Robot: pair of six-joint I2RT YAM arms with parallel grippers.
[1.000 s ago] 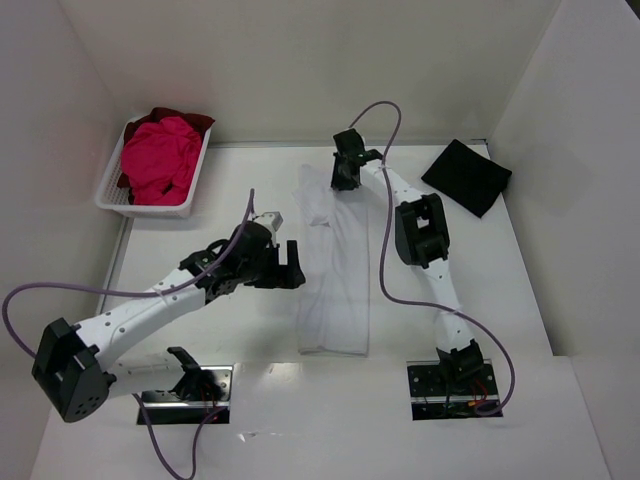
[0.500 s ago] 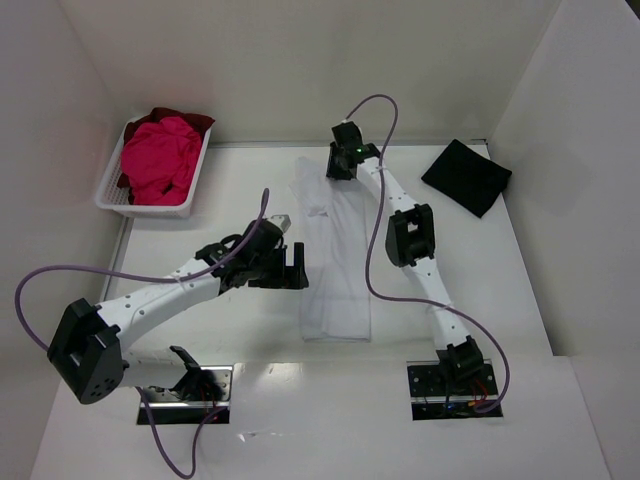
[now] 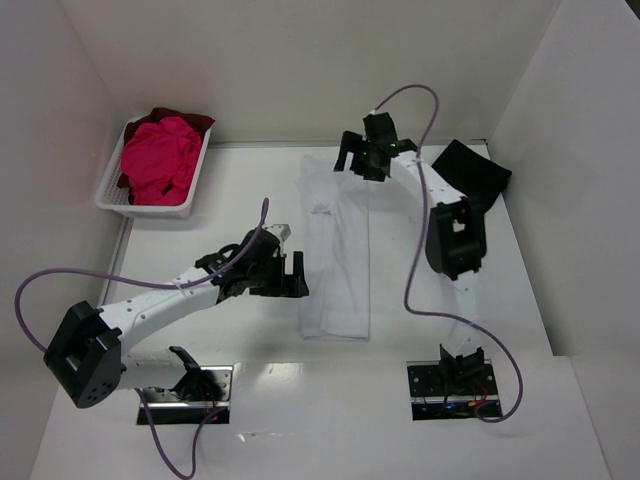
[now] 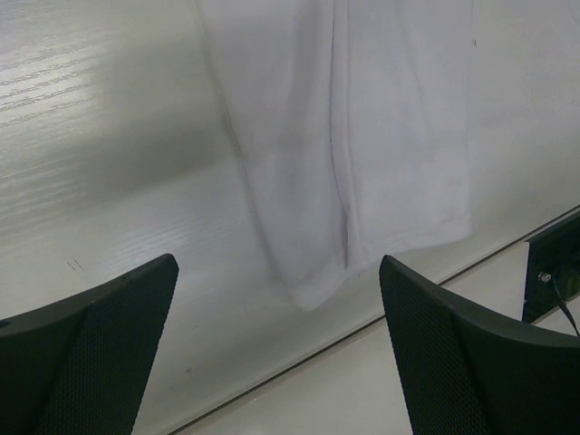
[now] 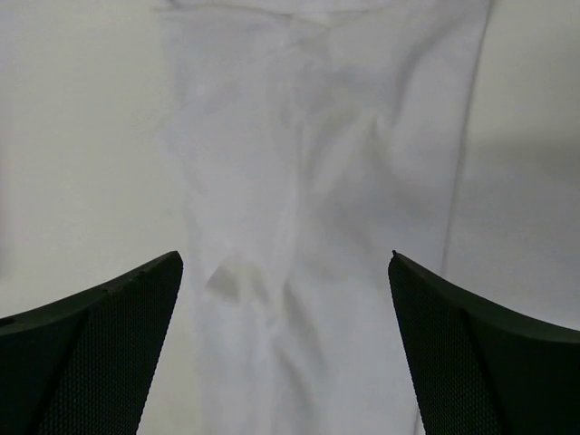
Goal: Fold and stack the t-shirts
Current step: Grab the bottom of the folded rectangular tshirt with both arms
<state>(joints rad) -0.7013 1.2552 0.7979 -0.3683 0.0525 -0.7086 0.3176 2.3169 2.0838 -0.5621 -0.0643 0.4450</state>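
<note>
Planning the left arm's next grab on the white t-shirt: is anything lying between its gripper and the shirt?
Nothing visible does. The left gripper stands open close beside the left edge of the white t-shirt, with no object between them. Its wrist view shows the shirt's near end straight ahead, unobstructed.

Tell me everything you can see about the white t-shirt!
The white t-shirt looks like soft, thin cotton. It is folded lengthwise into a long narrow strip, with a fold line running down it and small wrinkles near the far end. It lies flat on the table, stretching from the far side toward the near edge. Nothing grips it.
</note>
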